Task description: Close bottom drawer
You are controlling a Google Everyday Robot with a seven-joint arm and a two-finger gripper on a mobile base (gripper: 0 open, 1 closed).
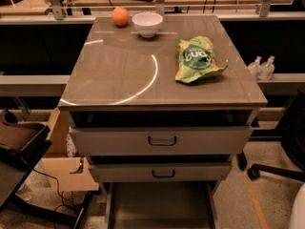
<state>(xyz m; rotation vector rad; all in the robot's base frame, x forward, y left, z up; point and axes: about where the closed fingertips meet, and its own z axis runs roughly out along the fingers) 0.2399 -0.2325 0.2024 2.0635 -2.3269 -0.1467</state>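
Observation:
The bottom drawer (159, 206) is pulled far out at the foot of the grey-beige cabinet. Its wide flat grey floor shows, while its front and handle are cut off below the camera view. Above it, the middle drawer (162, 172) and the top drawer (162, 140) each stand slightly out, and each has a dark loop handle. My gripper is not in view. A white rounded part (300, 209) shows at the lower right edge; I cannot tell what it is.
On the cabinet top (124, 75) are an orange (120, 16), a white bowl (147, 23) and a green snack bag (196, 60). A cardboard box (66, 168) and a dark chair (21, 147) stand on the left. A chair base (274, 168) is on the right.

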